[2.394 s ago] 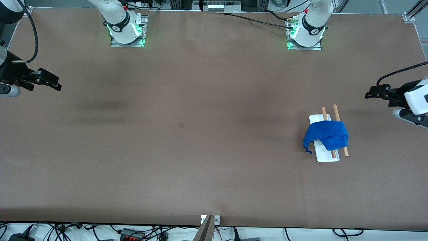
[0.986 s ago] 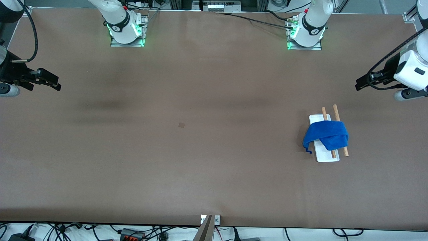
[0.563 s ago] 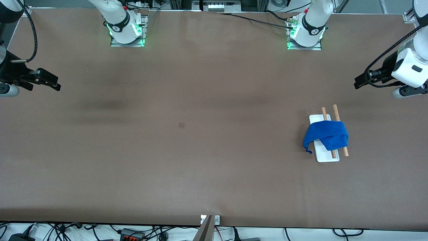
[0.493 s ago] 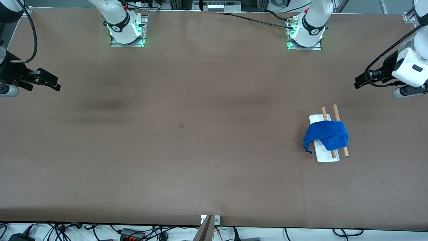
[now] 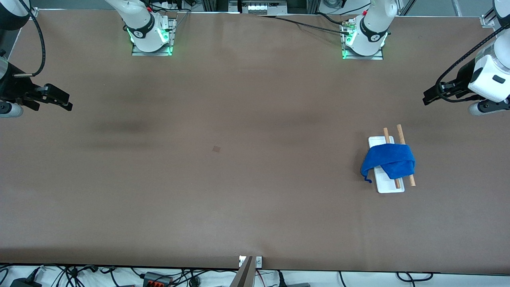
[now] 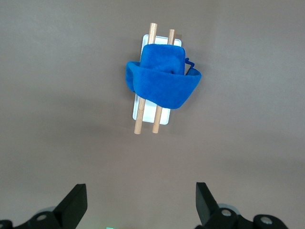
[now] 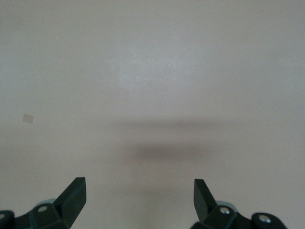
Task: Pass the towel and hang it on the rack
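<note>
1. Left gripper (image 6: pixel 140 205): jaws spread wide, nothing between them; fingertips (image 6: pixel 76 200) clear of all objects. Raised in the air over the counter (image 5: pixel 239 119) at the left arm's end, off to the side of the rack (image 5: pixel 385 163) and well apart from it.
2. Right gripper (image 7: pixel 138 200): jaws likewise spread wide and holding nothing. Raised over bare counter at the right arm's end, well apart from the rack. Seen at the edge of the front view (image 5: pixel 59 101).
3. Rack: standing on the counter toward the left arm's end, nearer to the front camera than the left arm's base (image 5: pixel 363 44). Flat white base, two parallel light-brown rods (image 5: pixel 399 133) above it, both rods projecting past the cloth at each end.
4. Towel (image 5: pixel 388 161): blue, draped across both rods of the rack, bunched rather than flat. One side hanging down past the edge of the rack's base toward the right arm's end, with a small loop or corner trailing at the lowest point. Confirmed in the left wrist view (image 6: pixel 162 81).
5. Small darker square mark (image 5: pixel 216 149) on the counter, well apart from the rack toward the right arm's end.
</note>
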`<state>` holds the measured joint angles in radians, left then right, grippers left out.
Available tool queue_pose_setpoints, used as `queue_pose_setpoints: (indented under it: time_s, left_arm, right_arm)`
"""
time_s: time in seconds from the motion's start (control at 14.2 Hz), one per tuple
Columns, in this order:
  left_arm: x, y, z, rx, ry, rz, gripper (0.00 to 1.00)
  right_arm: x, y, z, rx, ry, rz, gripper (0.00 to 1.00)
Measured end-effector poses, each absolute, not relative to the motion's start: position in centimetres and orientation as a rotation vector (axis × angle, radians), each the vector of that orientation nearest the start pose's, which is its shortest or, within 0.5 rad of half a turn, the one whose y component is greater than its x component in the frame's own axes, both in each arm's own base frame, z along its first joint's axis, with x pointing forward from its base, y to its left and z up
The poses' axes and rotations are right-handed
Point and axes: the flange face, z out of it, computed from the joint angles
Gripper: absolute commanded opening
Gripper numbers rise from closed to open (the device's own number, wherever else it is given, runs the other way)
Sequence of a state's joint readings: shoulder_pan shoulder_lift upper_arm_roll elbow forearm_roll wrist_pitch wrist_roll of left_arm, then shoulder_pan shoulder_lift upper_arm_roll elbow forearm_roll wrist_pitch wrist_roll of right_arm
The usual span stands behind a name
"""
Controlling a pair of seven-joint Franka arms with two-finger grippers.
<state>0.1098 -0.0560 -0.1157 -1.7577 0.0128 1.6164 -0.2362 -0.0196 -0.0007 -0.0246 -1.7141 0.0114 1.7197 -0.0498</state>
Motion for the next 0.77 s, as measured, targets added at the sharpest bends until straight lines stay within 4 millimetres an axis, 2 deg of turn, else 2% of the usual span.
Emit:
queue_pose_setpoints:
  time_s: [0.77]
  left_arm:
    - [53.44,-0.73,57.10,-3.090,-0.345,0.127,1.00]
  right_arm:
    - [56.27,-1.80,56.93,-3.130,-0.023,-0.010,1.00]
